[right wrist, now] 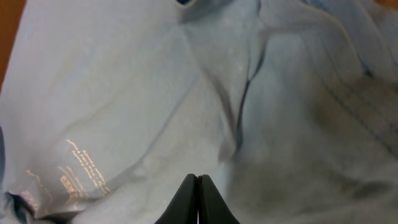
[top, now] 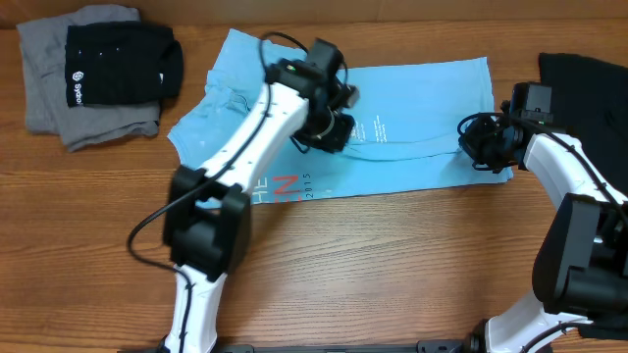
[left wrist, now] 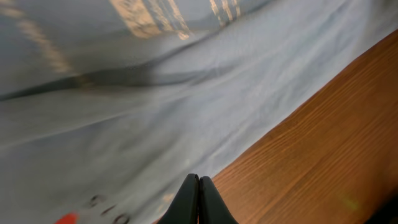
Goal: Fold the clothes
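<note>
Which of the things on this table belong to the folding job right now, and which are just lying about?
In the job:
- blue T-shirt
- left fingers and right fingers, both shut, at the shirt

Lying about, untouched:
- grey garment, folded, far left
- black garment, folded, on top of the grey one
- second black garment, right edge

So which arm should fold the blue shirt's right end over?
Probably right: the right pincer sits shut at the blue T-shirt's right edge; the left pincer is over its middle.
</note>
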